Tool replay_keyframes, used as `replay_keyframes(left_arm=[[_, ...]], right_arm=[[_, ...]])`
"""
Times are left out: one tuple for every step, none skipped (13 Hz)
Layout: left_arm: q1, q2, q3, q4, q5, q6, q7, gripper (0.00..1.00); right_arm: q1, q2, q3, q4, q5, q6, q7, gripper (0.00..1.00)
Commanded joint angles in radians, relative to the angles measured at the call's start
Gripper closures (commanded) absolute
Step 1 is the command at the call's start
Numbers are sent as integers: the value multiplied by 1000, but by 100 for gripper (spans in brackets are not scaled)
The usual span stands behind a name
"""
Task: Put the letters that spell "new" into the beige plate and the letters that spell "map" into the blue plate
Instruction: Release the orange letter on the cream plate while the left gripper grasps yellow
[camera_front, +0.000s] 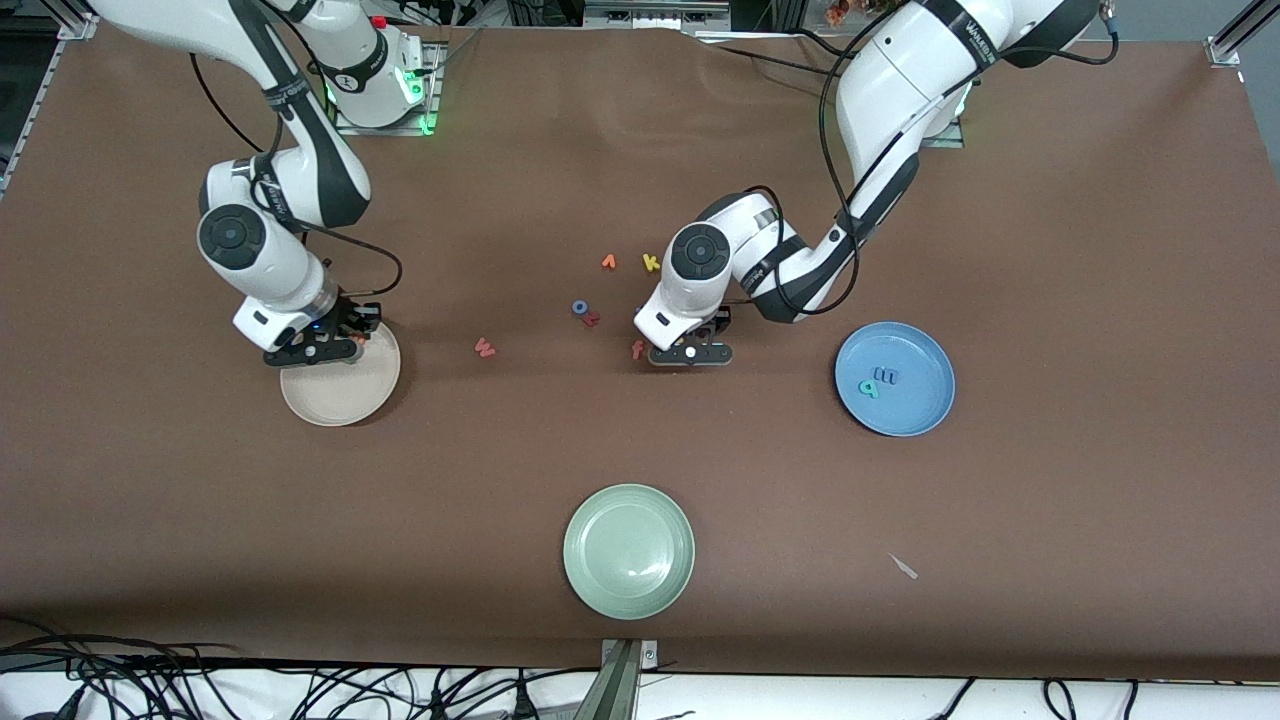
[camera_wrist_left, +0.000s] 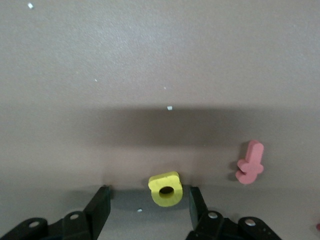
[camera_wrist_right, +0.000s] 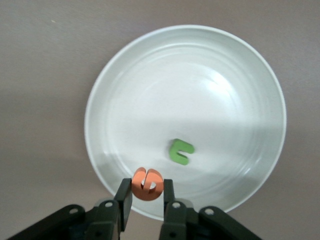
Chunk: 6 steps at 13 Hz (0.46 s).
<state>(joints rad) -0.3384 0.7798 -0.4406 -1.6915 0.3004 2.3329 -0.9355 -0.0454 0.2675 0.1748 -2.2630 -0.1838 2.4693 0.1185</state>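
My right gripper (camera_front: 325, 348) hangs over the edge of the beige plate (camera_front: 345, 405) that is farther from the front camera, shut on the orange e (camera_wrist_right: 147, 184). The green n (camera_wrist_right: 180, 151) lies in that plate (camera_wrist_right: 200, 75). The pinkish-red w (camera_front: 484, 347) lies on the table between the two grippers. My left gripper (camera_front: 690, 355) is down at the table's middle, open, its fingers (camera_wrist_left: 102, 200) on either side of the yellow a (camera_wrist_left: 166, 189) with a gap on one side. The blue plate (camera_front: 920, 400) holds the teal p (camera_front: 868, 388) and the blue m (camera_front: 886, 375).
A pinkish-red f (camera_wrist_left: 250, 162) lies just beside the left gripper. A blue o (camera_front: 579, 307), a small red letter (camera_front: 592, 319), an orange v (camera_front: 608, 262) and a yellow k (camera_front: 650, 262) lie farther from the front camera. The pale green plate (camera_front: 628, 590) sits near the front edge.
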Motion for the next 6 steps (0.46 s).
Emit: replay_keyframes(left_arm=[[-10, 19, 11, 16, -6, 19, -9, 30], [-10, 21, 11, 16, -3, 51, -8, 33], [-2, 21, 13, 15, -3, 59, -8, 44], [-2, 21, 13, 15, -3, 59, -8, 59], [-5, 19, 13, 15, -4, 59, -17, 66], [4, 16, 13, 15, -3, 59, -41, 86]], right_arm=[[2, 6, 6, -6, 21, 13, 28, 27], [4, 7, 14, -6, 35, 11, 68, 24], [4, 10, 43, -4, 37, 11, 122, 23], [7, 18, 84, 3, 38, 13, 189, 23], [31, 38, 112, 32, 38, 10, 284, 23], [76, 74, 123, 67, 38, 10, 384, 23]])
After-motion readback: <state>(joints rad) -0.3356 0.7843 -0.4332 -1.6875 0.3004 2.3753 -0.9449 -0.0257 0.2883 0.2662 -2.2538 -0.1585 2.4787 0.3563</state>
